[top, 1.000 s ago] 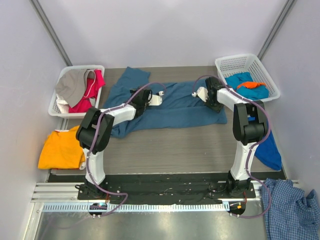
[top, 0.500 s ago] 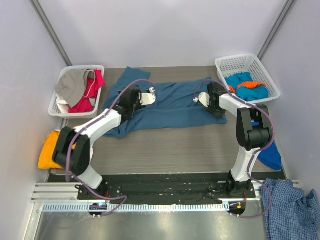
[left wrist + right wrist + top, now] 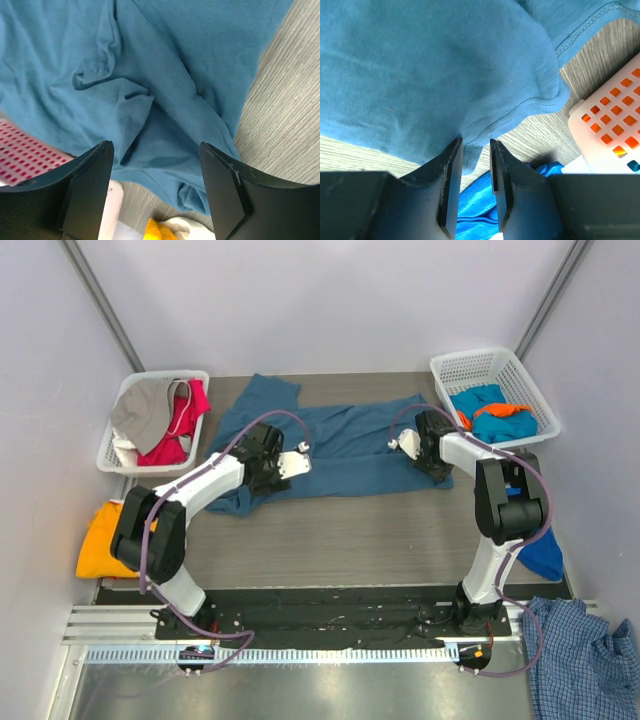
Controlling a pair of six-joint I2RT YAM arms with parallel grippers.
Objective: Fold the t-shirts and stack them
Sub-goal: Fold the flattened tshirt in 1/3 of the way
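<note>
Drawn back toward the near edge since a second ago, the left gripper (image 3: 292, 462) hangs with jaws spread wide above the dark teal t-shirt (image 3: 350, 452), which lies stretched across the table (image 3: 340, 535); the right gripper (image 3: 476, 146) is partly open near its hem.
</note>
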